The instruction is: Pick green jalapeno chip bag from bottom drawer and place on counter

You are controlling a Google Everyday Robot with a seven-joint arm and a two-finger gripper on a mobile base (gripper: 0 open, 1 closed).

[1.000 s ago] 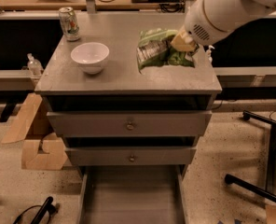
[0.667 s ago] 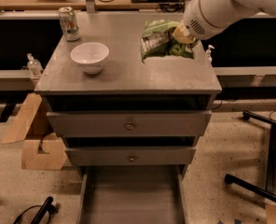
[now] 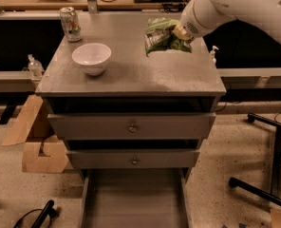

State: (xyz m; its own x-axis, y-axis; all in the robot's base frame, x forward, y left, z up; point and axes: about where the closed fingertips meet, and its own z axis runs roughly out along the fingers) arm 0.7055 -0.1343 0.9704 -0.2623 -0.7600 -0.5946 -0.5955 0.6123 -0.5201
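Note:
The green jalapeno chip bag (image 3: 163,36), crumpled green foil with white print, hangs over the right rear part of the counter (image 3: 131,70). My gripper (image 3: 181,32) is at the bag's right edge, shut on the bag, with the big white arm reaching in from the upper right. I cannot tell whether the bag touches the counter; a shadow lies on the counter below it. The bottom drawer (image 3: 135,201) is pulled open at the bottom of the view and its tray shows nothing inside.
A white bowl (image 3: 91,57) stands on the counter's left half. A green-and-white soda can (image 3: 70,23) stands at its back left corner. Two shallower drawers with round knobs (image 3: 132,127) are partly open. Cardboard pieces (image 3: 36,141) lie left; black stand legs (image 3: 264,184) are on the right.
The gripper and the chip bag have moved toward the back of the counter. Bowl, can and drawers have not moved.

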